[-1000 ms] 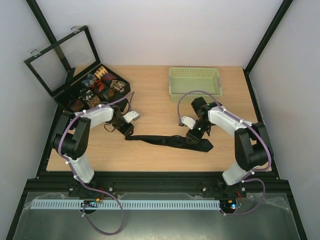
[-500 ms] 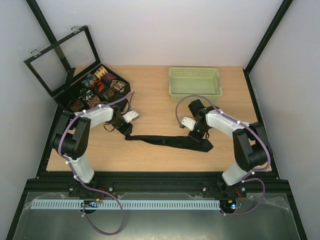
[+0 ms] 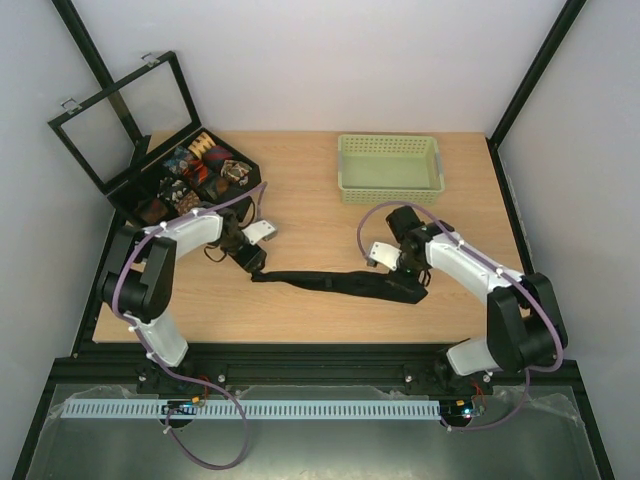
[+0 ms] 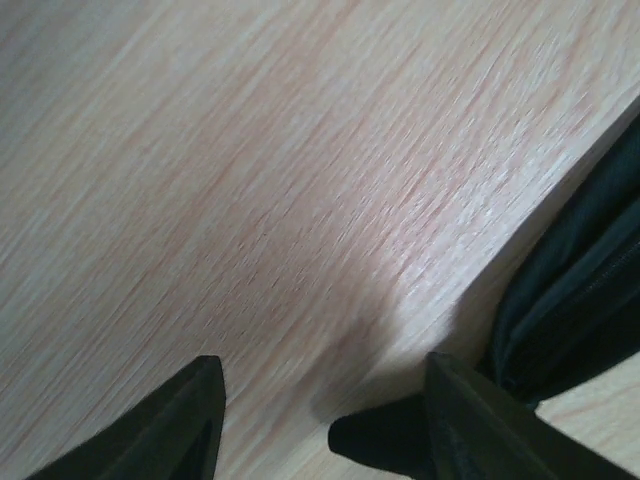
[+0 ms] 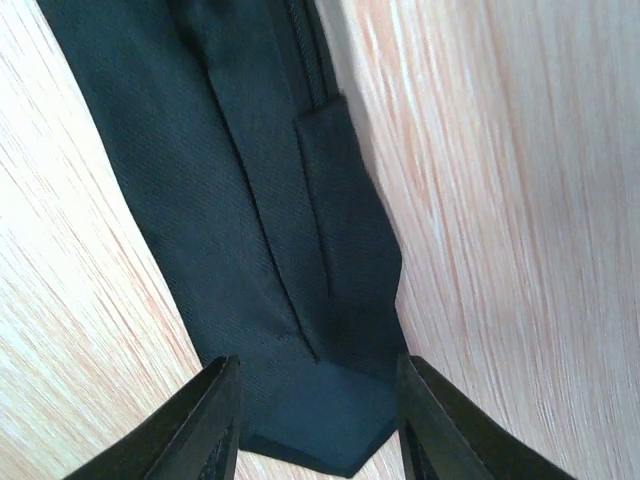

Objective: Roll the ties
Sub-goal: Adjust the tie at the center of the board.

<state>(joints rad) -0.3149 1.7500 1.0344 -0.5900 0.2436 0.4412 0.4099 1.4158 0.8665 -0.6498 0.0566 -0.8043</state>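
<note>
A plain black tie point(image 3: 335, 283) lies flat as a long strip across the middle of the table, narrow end left, wide end right. My left gripper point(image 3: 252, 266) is open at the narrow end. In the left wrist view point(image 4: 320, 365) bare wood lies between the jaws and the tie point(image 4: 580, 290) is by the right finger. My right gripper point(image 3: 412, 285) is open low over the wide end. In the right wrist view point(image 5: 317, 362) its fingers straddle the tie's pointed tip point(image 5: 300, 260). Several small patterned coiled ties point(image 3: 205, 165) sit in the black box.
The black compartmented box point(image 3: 135, 195) with its framed lid point(image 3: 120, 115) raised stands at the back left. A pale green perforated basket point(image 3: 390, 167) stands at the back, right of centre. The table's front edge runs just below the tie.
My right gripper has shifted right along the tie to its wide tip, with the arm's elbow swinging out right. The left gripper and the tie have barely moved.
</note>
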